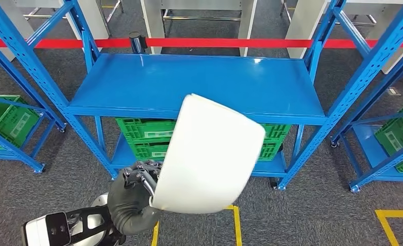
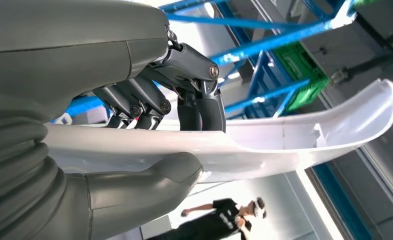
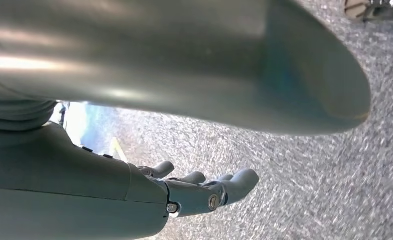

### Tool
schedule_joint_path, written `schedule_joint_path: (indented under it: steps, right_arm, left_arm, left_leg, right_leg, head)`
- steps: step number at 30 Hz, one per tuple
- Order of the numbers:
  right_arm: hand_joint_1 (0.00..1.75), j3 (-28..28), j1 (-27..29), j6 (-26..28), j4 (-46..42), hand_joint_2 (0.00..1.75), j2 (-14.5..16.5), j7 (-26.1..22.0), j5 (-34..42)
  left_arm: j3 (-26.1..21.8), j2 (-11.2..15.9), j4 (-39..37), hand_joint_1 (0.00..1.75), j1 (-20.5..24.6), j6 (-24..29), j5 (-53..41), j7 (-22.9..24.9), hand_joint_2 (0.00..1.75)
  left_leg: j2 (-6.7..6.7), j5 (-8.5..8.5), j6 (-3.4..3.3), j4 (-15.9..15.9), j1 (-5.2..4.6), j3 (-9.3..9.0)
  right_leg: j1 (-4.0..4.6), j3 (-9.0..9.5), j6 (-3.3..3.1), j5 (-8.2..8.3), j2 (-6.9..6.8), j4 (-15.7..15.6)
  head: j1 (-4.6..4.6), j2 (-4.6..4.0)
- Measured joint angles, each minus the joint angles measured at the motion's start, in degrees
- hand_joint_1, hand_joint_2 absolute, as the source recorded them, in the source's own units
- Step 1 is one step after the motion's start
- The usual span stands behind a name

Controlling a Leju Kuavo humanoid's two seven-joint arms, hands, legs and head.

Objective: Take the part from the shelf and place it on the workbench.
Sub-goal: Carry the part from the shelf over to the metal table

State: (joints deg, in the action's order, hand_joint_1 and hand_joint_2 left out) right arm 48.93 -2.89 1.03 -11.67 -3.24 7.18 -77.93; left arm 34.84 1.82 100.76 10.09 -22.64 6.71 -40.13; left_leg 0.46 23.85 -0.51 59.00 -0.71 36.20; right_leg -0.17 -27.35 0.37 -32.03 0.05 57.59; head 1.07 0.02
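Head view: left hand point(image 1: 138, 192) grips the part point(image 1: 209, 156), off the shelf point(image 1: 199, 82); right hand point(image 3: 204, 192) hangs loosely open; placing remains.

Part point(image 1: 209, 154): a white, smooth, curved shell panel with rounded corners, held in the air in front of the blue shelf point(image 1: 199, 87), tilted. Left wrist view: thin-walled, upturned rim point(image 2: 304, 137).

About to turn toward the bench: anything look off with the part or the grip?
Nothing looks damaged. The white part is held by the left hand at one edge only, thumb under and fingers over, so most of it hangs out tilted and unsupported. The right hand hangs free above the carpet.
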Motion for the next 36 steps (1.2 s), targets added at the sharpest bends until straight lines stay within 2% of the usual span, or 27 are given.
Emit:
schedule_joint_path:
  steps: [2, 3, 4, 6, 7, 8, 9, 10, 11, 12, 13, 14, 16, 17, 18, 20, 22, 23, 24, 25, 27, 28, 29, 31, 33, 34, 36]
  right_arm:
    - [0.0, 0.2, 0.08, 0.0, 0.01, 0.0, -0.03, 0.01, 0.18]
    - [0.0, 0.26, 0.09, 0.0, 0.01, 0.0, -0.04, 0.01, 0.22]
    - [0.0, 0.3, 0.08, 0.0, 0.01, 0.0, -0.04, 0.01, 0.26]
    - [0.0, 0.33, 0.11, 0.0, 0.0, 0.0, -0.04, 0.01, 0.29]
    - [0.0, 0.36, 0.14, 0.0, 0.0, 0.0, -0.04, 0.01, 0.29]
    - [0.0, 0.37, 0.16, 0.0, 0.0, 0.0, -0.04, 0.01, 0.28]
    - [0.0, 0.4, 0.16, 0.0, 0.0, 0.0, -0.04, 0.01, 0.26]
    - [0.0, 0.45, 0.16, 0.0, 0.0, 0.0, -0.04, 0.01, 0.25]
    - [0.0, 0.51, 0.16, 0.0, 0.0, 0.0, -0.04, 0.01, 0.25]
    - [0.0, 0.59, 0.16, 0.04, 0.0, 0.0, -0.04, 0.01, 0.27]
    - [0.0, 0.69, 0.16, 0.16, 0.0, 0.0, -0.04, 0.01, 0.35]
    - [0.0, 0.8, 0.16, 0.38, 0.0, 0.0, -0.04, 0.01, 0.51]
    - [0.0, 1.16, 0.16, 0.83, 0.0, 0.0, -0.04, -0.04, 1.21]
    - [0.0, 1.43, 0.17, 0.97, 0.0, 0.0, -0.03, -0.07, 1.7]
    - [0.0, 1.77, 0.19, 1.03, 0.0, 0.0, -0.03, -0.07, 2.24]
    - [0.0, 2.59, 0.23, 1.24, 0.0, 0.0, -0.08, 0.07, 3.18]
    - [0.0, 3.46, 0.29, 1.61, 0.0, 0.0, -0.2, 0.32, 3.87]
    - [0.0, 3.85, 0.35, 1.75, 0.0, 0.0, -0.26, 0.55, 4.12]
    - [0.0, 4.2, 0.42, 1.85, 0.0, 0.0, -0.33, 0.81, 4.27]
    - [0.0, 4.49, 0.47, 1.88, 0.0, 0.0, -0.42, 1.06, 4.31]
    - [0.0, 4.92, 0.3, 1.88, -0.02, 0.0, -0.63, 1.41, 4.09]
    - [0.0, 5.04, 0.12, 1.88, -0.03, 0.0, -0.72, 1.43, 3.85]
    - [0.0, 5.11, -0.05, 1.88, -0.04, 0.0, -0.78, 1.4, 3.59]
    - [0.0, 5.12, -0.18, 1.88, -0.04, 0.0, -0.85, 1.28, 3.14]
    - [0.0, 5.12, -0.22, 1.88, -0.04, 0.0, -0.9, 1.11, 2.88]
    - [0.0, 5.12, -0.32, 1.88, -0.04, 0.0, -0.9, 1.07, 2.81]
    - [0.0, 5.12, -0.63, 1.86, -0.04, 0.0, -0.91, 1.04, 2.81]
  left_arm:
    - [-0.01, 0.05, 0.01, 1.75, -0.06, -0.15, -0.16, 0.01, 1.75]
    - [-0.02, 0.08, 0.01, 1.75, -0.08, -0.16, -0.23, 0.01, 1.75]
    - [-0.02, 0.11, 0.01, 1.75, -0.1, -0.16, -0.26, 0.0, 1.75]
    - [-0.03, 0.17, -0.02, 1.75, -0.14, -0.16, -0.3, 0.0, 1.75]
    - [-0.03, 0.21, -0.03, 1.75, -0.16, -0.16, -0.3, 0.0, 1.75]
    - [-0.03, 0.25, -0.04, 1.75, -0.17, -0.16, -0.3, 0.0, 1.75]
    - [-0.03, 0.29, -0.04, 1.75, -0.17, -0.16, -0.3, 0.01, 1.75]
    - [-0.02, 0.31, -0.04, 1.75, -0.16, -0.16, -0.3, 0.01, 1.75]
    - [-0.02, 0.31, -0.02, 1.75, -0.13, -0.16, -0.3, 0.02, 1.75]
    - [-0.02, 0.31, 0.0, 1.75, -0.09, -0.16, -0.33, 0.01, 1.75]
    - [-0.02, 0.31, 0.01, 1.75, -0.07, -0.16, -0.39, -0.01, 1.75]
    - [-0.02, 0.31, 0.01, 1.75, -0.05, -0.15, -0.48, -0.01, 1.75]
    - [-0.01, 0.32, -0.06, 1.75, -0.02, -0.14, -0.63, 0.0, 1.75]
    - [0.0, 0.32, -0.13, 1.75, 0.06, -0.14, -0.65, 0.02, 1.75]
    - [0.01, 0.32, -0.23, 1.75, 0.15, -0.13, -0.65, 0.03, 1.75]
    - [0.11, 0.33, -0.59, 1.75, 0.31, -0.11, -0.71, 0.04, 1.75]
    - [0.47, 0.33, -1.09, 1.75, 0.47, -0.09, -0.84, 0.1, 1.75]
    - [0.7, 0.31, -1.33, 1.75, 0.65, -0.09, -0.9, 0.26, 1.75]
    - [0.87, 0.21, -1.5, 1.75, 0.94, -0.04, -0.92, 0.61, 1.75]
    - [0.98, 0.03, -1.59, 1.75, 1.35, 0.11, -0.85, 1.16, 1.75]
    - [1.05, -0.67, -1.53, 1.75, 2.51, 0.79, -0.39, 2.92, 1.75]
    - [1.07, -1.06, -1.35, 1.75, 3.1, 1.26, -0.14, 3.85, 1.75]
    - [1.1, -1.43, -1.11, 1.75, 3.61, 1.75, 0.04, 4.67, 1.75]
    - [1.15, -1.87, -0.46, 1.75, 4.17, 2.66, 0.18, 5.57, 1.75]
    - [1.2, -2.03, 0.27, 1.75, 4.3, 3.47, 0.11, 5.61, 1.75]
    - [1.23, -2.02, 0.56, 1.75, 4.28, 3.77, 0.03, 5.45, 1.75]
    - [1.34, -1.84, 0.82, 1.75, 4.12, 4.08, -0.13, 5.04, 1.75]
  left_leg:
    - [-0.13, 0.57, 0.7, 0.55, 0.14, 0.43]
    - [-0.21, 2.34, 1.08, 1.97, 0.23, 0.99]
    - [-0.29, 4.99, 1.44, 4.48, 0.37, 1.79]
    - [-0.31, 10.13, 2.04, 11.45, 0.62, 3.46]
    - [-0.31, 11.06, 2.24, 14.31, 0.75, 3.75]
    - [-0.31, 10.63, 2.37, 15.68, 0.86, 3.29]
    - [-0.3, 9.22, 2.41, 15.07, 0.97, 1.85]
    - [-0.3, 7.59, 2.36, 12.55, 1.06, -0.53]
    - [-0.31, 6.81, 2.23, 8.58, 1.1, -3.58]
    - [-0.36, 6.92, 1.97, 4.21, 1.03, -6.59]
    - [-0.4, 7.55, 1.6, 0.8, 0.92, -8.66]
    - [-0.42, 8.3, 1.15, -1.29, 0.73, -9.75]
    - [-0.23, 8.18, 0.02, -2.17, 0.49, -9.58]
    - [0.0, 7.75, -0.57, -2.24, 0.47, -9.28]
    - [0.27, 7.24, -1.1, -2.35, 0.53, -8.89]
    - [0.9, 6.27, -1.71, -2.4, 0.52, -7.81]
    - [1.61, 5.58, -1.82, -2.15, 0.38, -6.67]
    - [2.03, 5.36, -1.8, -1.91, 0.33, -6.15]
    - [2.45, 5.23, -1.76, -1.61, 0.31, -5.71]
    - [2.91, 5.18, -1.69, -1.26, 0.31, -5.42]
    - [3.84, 5.21, -1.38, -0.54, 0.16, -5.02]
    - [4.25, 5.19, -1.08, -0.3, 0.06, -4.9]
    - [4.68, 5.14, -0.75, -0.2, -0.02, -4.8]
    - [5.41, 4.95, -0.06, -0.35, -0.08, -4.79]
    - [4.0, 5.9, 0.71, 0.75, 0.03, -4.3]
    - [2.64, 7.32, 1.07, 2.8, 0.14, -3.42]
    - [0.36, 11.21, 1.52, 9.87, 0.43, -0.41]
  right_leg:
    - [-0.19, -0.86, -0.82, 1.05, -0.24, -0.21]
    - [-0.34, -1.47, -1.21, 1.71, -0.36, -0.34]
    - [-0.43, -2.22, -1.49, 2.37, -0.48, -0.4]
    - [-0.43, -3.88, -1.62, 3.64, -0.54, -0.31]
    - [-0.44, -4.78, -1.54, 4.3, -0.6, -0.22]
    - [-0.44, -5.72, -1.43, 4.94, -0.67, -0.09]
    - [-0.46, -6.59, -1.28, 5.56, -0.73, 0.03]
    - [-0.48, -7.38, -1.11, 6.15, -0.77, 0.17]
    - [-0.47, -7.99, -0.87, 6.67, -0.78, 0.3]
    - [-0.44, -8.43, -0.59, 7.12, -0.75, 0.43]
    - [-0.4, -8.71, -0.25, 7.52, -0.75, 0.5]
    - [-0.4, -8.87, 0.13, 7.89, -0.73, 0.5]
    - [-0.6, -9.05, 0.99, 8.57, -0.64, 0.36]
    - [-0.74, -9.33, 1.35, 8.34, -0.54, 0.71]
    - [-0.85, -9.97, 1.64, 7.24, -0.45, 1.99]
    - [-0.89, -12.44, 2.03, 2.75, -0.28, 8.12]
    - [-0.87, -14.69, 2.27, -1.21, -0.2, 15.15]
    - [-0.86, -14.57, 2.3, -1.71, -0.2, 16.42]
    - [-0.86, -13.21, 2.26, -1.12, -0.28, 15.29]
    - [-0.84, -10.77, 2.15, 0.19, -0.65, 12.07]
    - [-0.6, -5.8, 1.61, 2.23, -2.52, 4.25]
    - [-0.41, -4.5, 1.24, 2.71, -3.17, 1.89]
    - [-0.21, -4.18, 0.87, 2.8, -3.43, 0.92]
    - [-0.18, -4.56, 0.2, 3.38, -2.36, 0.83]
    - [-0.54, -4.84, -0.47, 4.01, -1.4, 0.46]
    - [-0.74, -5.0, -0.79, 4.32, -0.94, 0.3]
    - [-0.79, -5.55, -1.12, 4.72, 0.1, 0.28]
  head:
    - [-0.02, 0.0]
    - [0.04, 0.0]
    - [0.13, 0.0]
    - [0.28, 0.0]
    - [0.29, 0.0]
    - [0.3, 0.0]
    - [0.31, 0.0]
    - [0.31, 0.0]
    - [0.31, 0.0]
    - [0.29, 0.0]
    - [0.27, 0.0]
    - [0.26, 0.0]
    - [0.27, 0.0]
    - [0.26, 0.0]
    - [0.19, 0.0]
    - [-0.04, 0.0]
    - [-0.17, 0.0]
    - [-0.18, 0.0]
    - [-0.18, 0.0]
    - [-0.18, 0.0]
    - [-0.16, -0.01]
    - [-0.15, -0.01]
    - [-0.14, -0.01]
    - [-0.1, 0.0]
    - [-0.01, -0.01]
    - [0.06, -0.01]
    - [0.2, -0.01]
